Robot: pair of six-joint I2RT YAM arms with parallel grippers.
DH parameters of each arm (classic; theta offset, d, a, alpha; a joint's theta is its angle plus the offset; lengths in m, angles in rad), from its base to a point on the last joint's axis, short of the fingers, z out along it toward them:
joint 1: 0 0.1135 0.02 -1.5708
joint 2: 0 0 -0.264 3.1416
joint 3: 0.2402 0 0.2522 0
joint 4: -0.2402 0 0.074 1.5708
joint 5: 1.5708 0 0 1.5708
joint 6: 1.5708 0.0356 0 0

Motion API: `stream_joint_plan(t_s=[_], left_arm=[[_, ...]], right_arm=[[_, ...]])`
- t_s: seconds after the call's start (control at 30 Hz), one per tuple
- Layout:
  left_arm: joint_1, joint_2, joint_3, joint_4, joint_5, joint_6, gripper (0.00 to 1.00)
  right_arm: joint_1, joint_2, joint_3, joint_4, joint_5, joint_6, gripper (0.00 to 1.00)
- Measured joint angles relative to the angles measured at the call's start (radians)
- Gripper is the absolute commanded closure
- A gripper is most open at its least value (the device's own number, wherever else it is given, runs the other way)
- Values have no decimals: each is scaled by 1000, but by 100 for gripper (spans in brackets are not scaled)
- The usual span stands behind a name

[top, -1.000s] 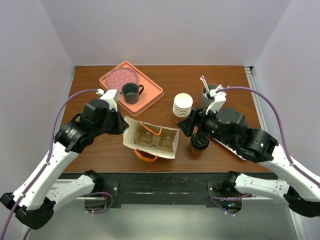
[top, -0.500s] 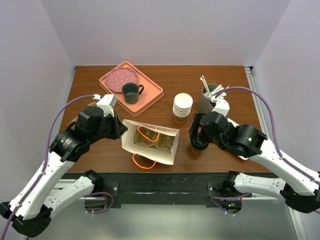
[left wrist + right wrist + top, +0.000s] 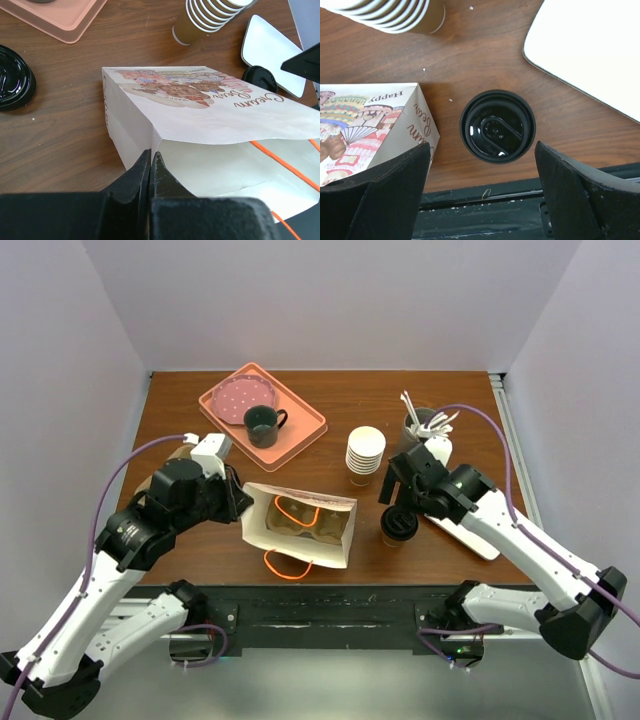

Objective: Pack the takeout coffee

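On the left side of the wooden table [image 3: 200, 550], the left claw [image 3: 238, 502] is clenched tight on the rim of a white paper bag [image 3: 300, 530]. Its fingers [image 3: 142, 172] pinch the paper at the edge of the bag's mouth. The bag has a printed face, orange cord handles [image 3: 288, 562] and something brown inside. Left of the bag, the left wrist view shows a second black sip lid [image 3: 12, 75] standing apart from it.

Toward the back sits a pink tray [image 3: 300, 435] carrying a pink plate [image 3: 243, 395] and a dark green mug [image 3: 263, 425]. Right of the tray, a stack of white paper cups [image 3: 365, 453] stands near the bag's far corner.

Just right of the bag stands the takeout coffee [image 3: 398, 525], a brown cup with a black lid, upright on the table and not yet in the bag. The right claw [image 3: 398, 490] hangs directly over it, spread wide and holding nothing. In the right wrist view its two fingers [image 3: 380, 195] stand either side of the lid [image 3: 497, 126] without touching it.

Further right, a flat white board [image 3: 470, 535] lies partly under the right arm, and behind it a grey holder [image 3: 418, 430] has white sticks poking out.

Plain pale lilac walls close in the table at the left, back and right.
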Motion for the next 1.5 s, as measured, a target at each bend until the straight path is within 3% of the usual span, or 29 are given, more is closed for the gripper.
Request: stream_joint_plan(t_s=[0.3,1.03,1.5], left_arm=[[0,-51,-27,1,26,6,100],[0,-99,-71,11,44,27,100],[0,-96,-71,10,44,26,100]], right_arm=[[-27,117,-4,55,-94,-51,7],[-31,182,23,-42,-105,-56,6],[-35,172,-38,-3,-166,-57,6]])
